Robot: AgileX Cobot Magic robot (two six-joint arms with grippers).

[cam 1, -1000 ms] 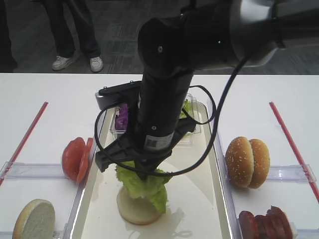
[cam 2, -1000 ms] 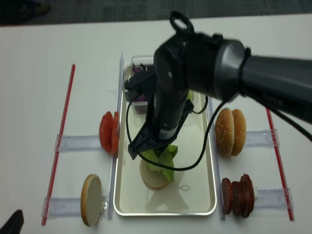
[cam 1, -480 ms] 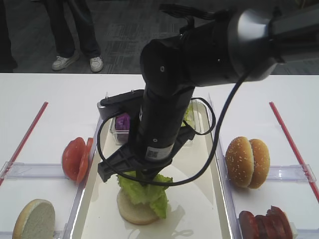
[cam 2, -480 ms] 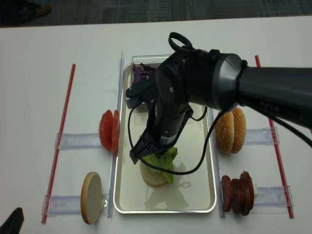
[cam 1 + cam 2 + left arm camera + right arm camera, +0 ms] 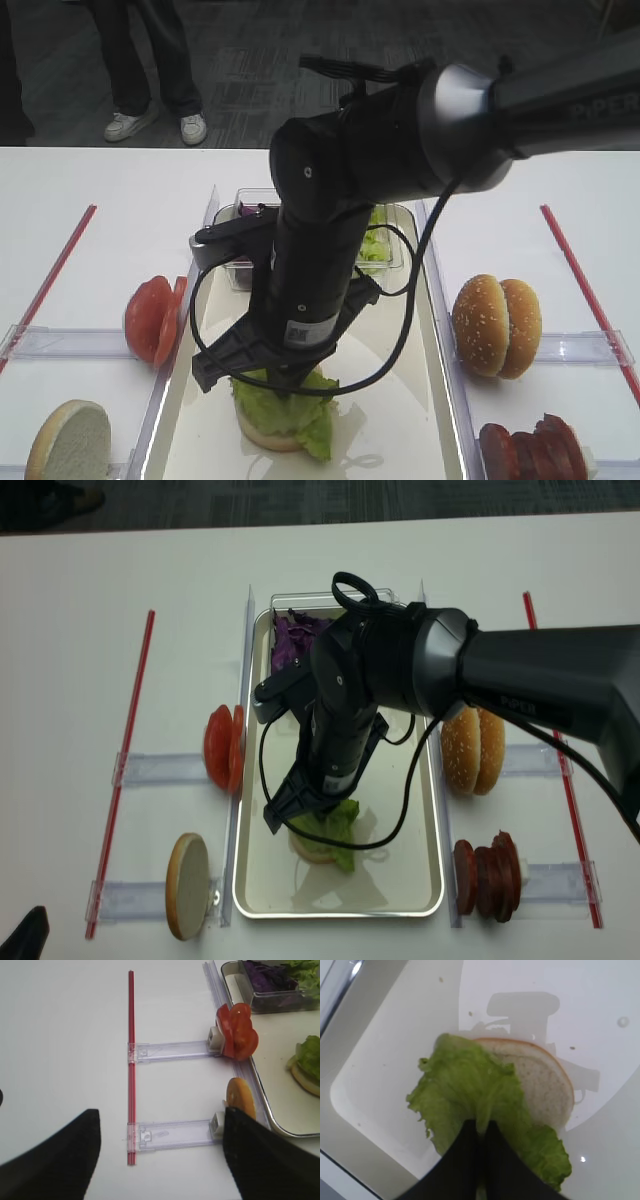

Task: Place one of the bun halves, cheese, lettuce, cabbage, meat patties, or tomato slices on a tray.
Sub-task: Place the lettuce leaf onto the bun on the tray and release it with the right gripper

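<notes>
My right gripper (image 5: 482, 1129) is shut on a ruffled green lettuce (image 5: 470, 1085) leaf, low over the cream tray (image 5: 385, 1040). The leaf drapes over part of a pale bun half (image 5: 547, 1082) that lies cut face up on the tray. From above, the dark arm hides most of the gripper (image 5: 283, 378); lettuce (image 5: 290, 405) and the bun half's edge (image 5: 262, 438) show beneath it. My left gripper (image 5: 160, 1157) hangs open over bare table, left of the tray (image 5: 264, 1110), with nothing between its fingers.
Tomato slices (image 5: 152, 318) and a bun half (image 5: 68, 440) stand in holders left of the tray. Sesame buns (image 5: 496, 326) and meat patties (image 5: 530, 450) stand on its right. A clear tub with purple cabbage (image 5: 295, 638) and more lettuce (image 5: 375, 245) sits at the tray's far end. Red strips (image 5: 131, 1060) edge the work area.
My right gripper has come down and toward the tray's near end with the lettuce. The leaf now rests over the bun half.
</notes>
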